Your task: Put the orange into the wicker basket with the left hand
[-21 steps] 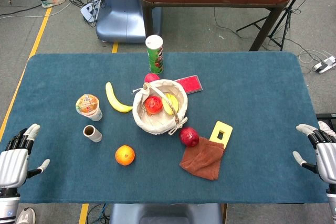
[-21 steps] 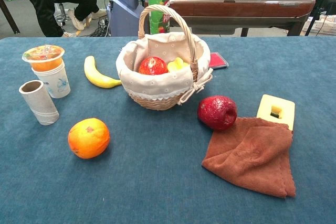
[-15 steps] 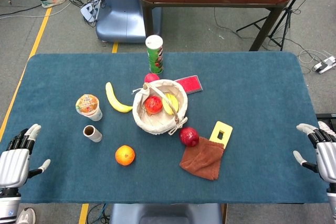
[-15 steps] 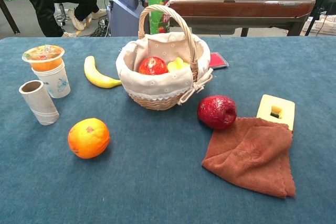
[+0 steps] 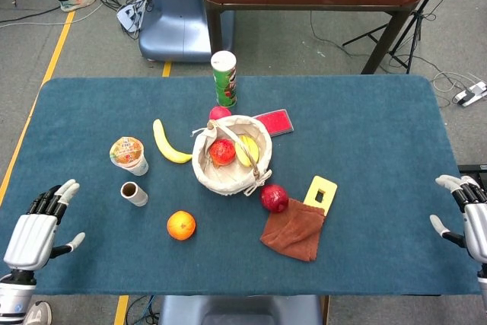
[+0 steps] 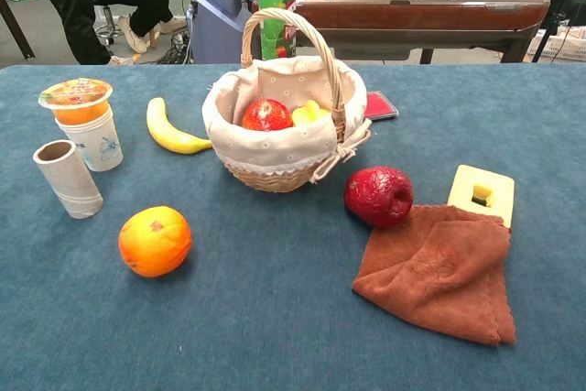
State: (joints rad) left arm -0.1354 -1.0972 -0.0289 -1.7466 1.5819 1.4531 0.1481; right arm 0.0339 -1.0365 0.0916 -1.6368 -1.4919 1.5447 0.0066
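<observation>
**Fingers spread and holding nothing; orange lying loose in front of the basket**

Fingers (image 5: 57,194) of the left hand (image 5: 34,234) are lying apart over the near left corner of the surface (image 5: 365,142) in the head view, gripping nothing. The right hand (image 5: 470,215) is showing at the far right edge of the frame, partly cut off, its fingers also spread and holding nothing. Between the two hands, the orange (image 5: 181,225) is sitting alone near the front edge, well apart from the left hand and just in front of the wicker basket (image 5: 213,176). A cardboard tube (image 5: 134,194) and a lidded cup (image 5: 128,154) are standing between the left hand and the basket; a banana (image 5: 169,144) is lying beside the basket's left rim. A green canister (image 5: 224,78) is standing behind the basket. The far right of the surface is lying bare.

The chest view is showing neither hand. It is showing the basket's handle (image 6: 291,38) arching upright over a cloth lining, with a red fruit (image 6: 266,115) and something yellow inside. The orange (image 6: 155,241) is resting on the blue cloth in front of and left of the basket, touching nothing. A dark red fruit (image 6: 378,196) is sitting against a brown towel (image 6: 439,272), which is lying beside a yellow block (image 6: 482,194).
</observation>
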